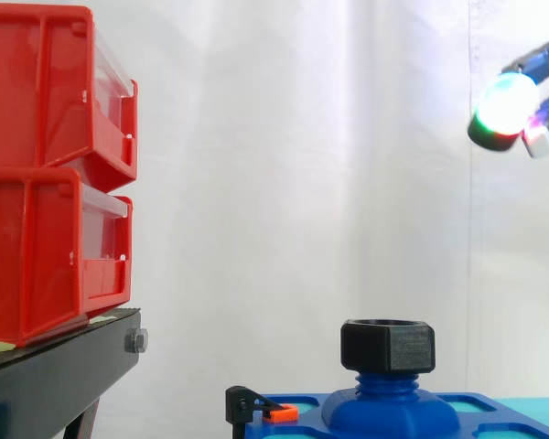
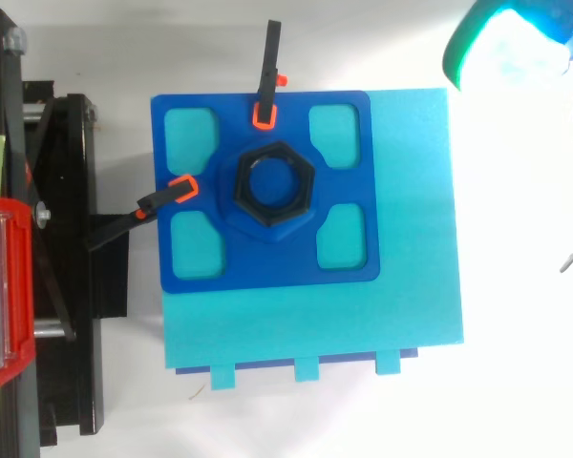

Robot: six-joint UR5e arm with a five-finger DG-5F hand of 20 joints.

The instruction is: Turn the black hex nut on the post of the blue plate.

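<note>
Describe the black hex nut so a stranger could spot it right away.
Find the blue plate on the turquoise block. The black hex nut caps its central post: six-sided, hollow, unlike the slim orange-tipped clamps at the plate's edge.

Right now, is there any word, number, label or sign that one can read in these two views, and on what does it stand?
No text can be read in either view.
The nut and the blue plate have plain surfaces with no print.
The clear fronts of the red bins show no label that I can make out.
</note>
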